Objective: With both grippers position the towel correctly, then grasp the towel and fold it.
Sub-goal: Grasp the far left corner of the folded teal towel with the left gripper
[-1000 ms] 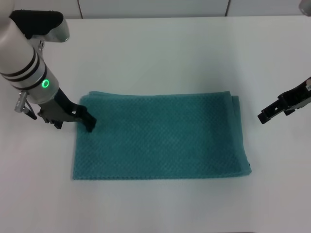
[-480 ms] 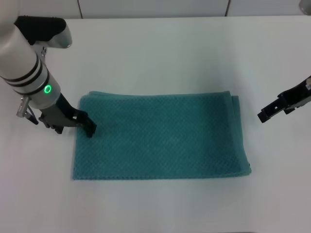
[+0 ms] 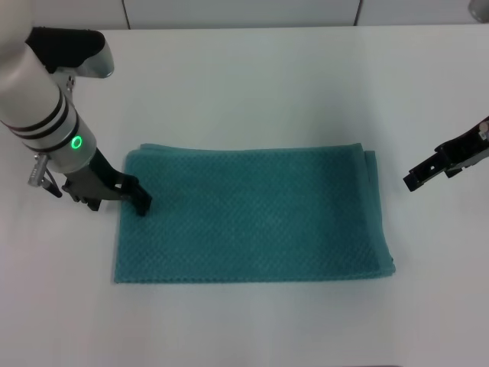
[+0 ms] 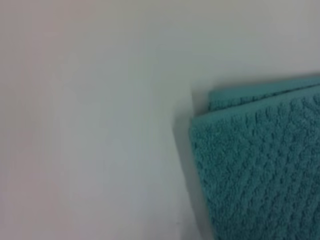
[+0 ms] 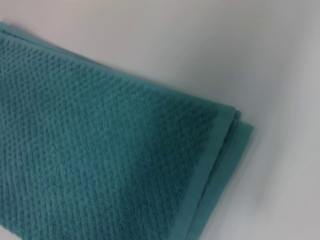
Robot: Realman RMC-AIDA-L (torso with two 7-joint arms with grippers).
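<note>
Since the picture a second ago, the left gripper has stayed almost in place at the towel's left edge, though its arm has shifted slightly, and the right gripper has hardly moved either. A teal waffle-weave towel lies flat on the white table, folded into a wide rectangle with its long side running left to right, roughly centred before the robot. At its right end the layers are slightly offset, so a second edge peeks out beyond the top one; the right wrist view shows that stepped corner with a smooth hem. The left wrist view shows a corner of the towel where one layer sits a little back from another. The left gripper is down at the towel's left edge, near the far left corner, its black tip touching or just over the cloth; its jaws are apart. The left arm's green ring light glows. The right gripper hangs off to the right of the towel, clear of it, and how its jaws stand cannot be told. No writing or labels can be read anywhere.
</note>
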